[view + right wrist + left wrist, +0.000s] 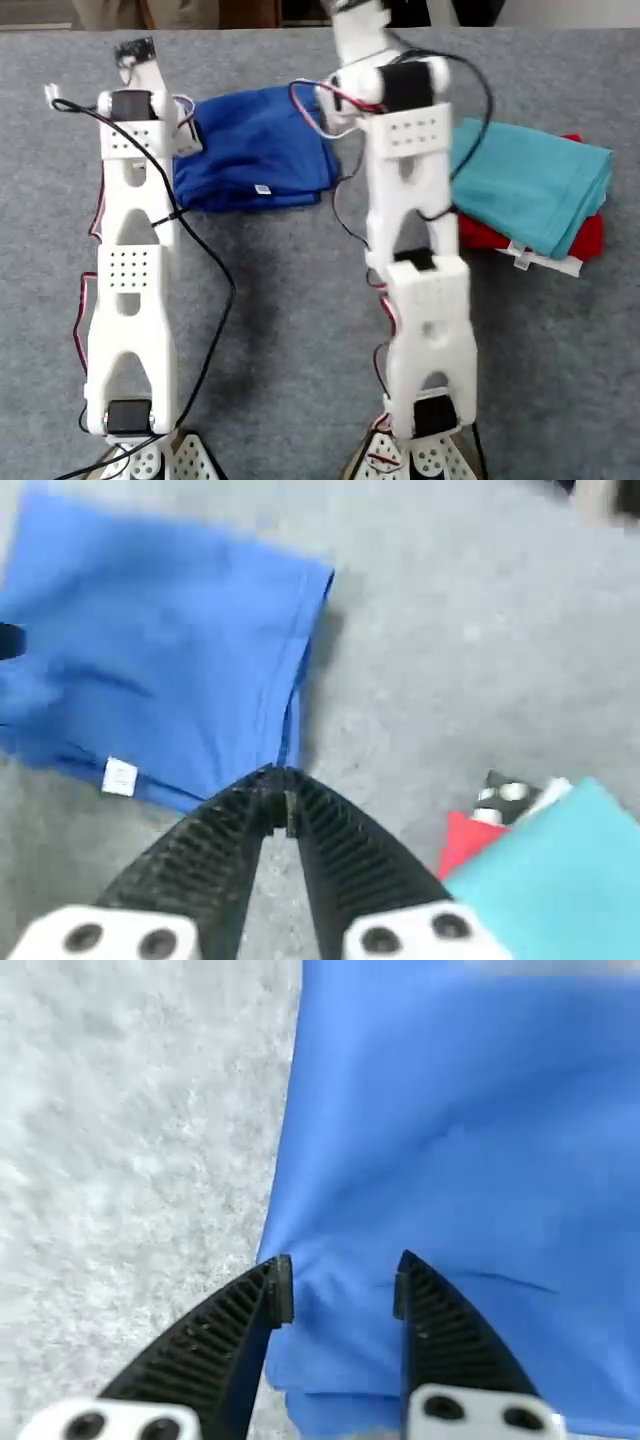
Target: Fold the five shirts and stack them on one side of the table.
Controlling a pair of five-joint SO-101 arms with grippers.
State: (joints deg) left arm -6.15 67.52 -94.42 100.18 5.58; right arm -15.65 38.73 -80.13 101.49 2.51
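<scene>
A folded blue shirt (260,145) lies at the back middle of the grey table (290,330). My left gripper (340,1285) stands open over the blue shirt's (460,1140) left edge, its fingertips just above the cloth; in the high view it is at that edge (188,135). My right gripper (285,805) is shut on nothing, above bare table just off the blue shirt's (150,650) right side. At the right, a folded teal shirt (530,180) tops a stack, with a red shirt (590,238) and a white one (550,262) under it.
Both white arms stretch from their bases at the front edge up the table, the right arm's wrist (400,90) between the blue shirt and the stack. Black cables (215,300) trail across the middle. Grey table lies open at front centre and front right.
</scene>
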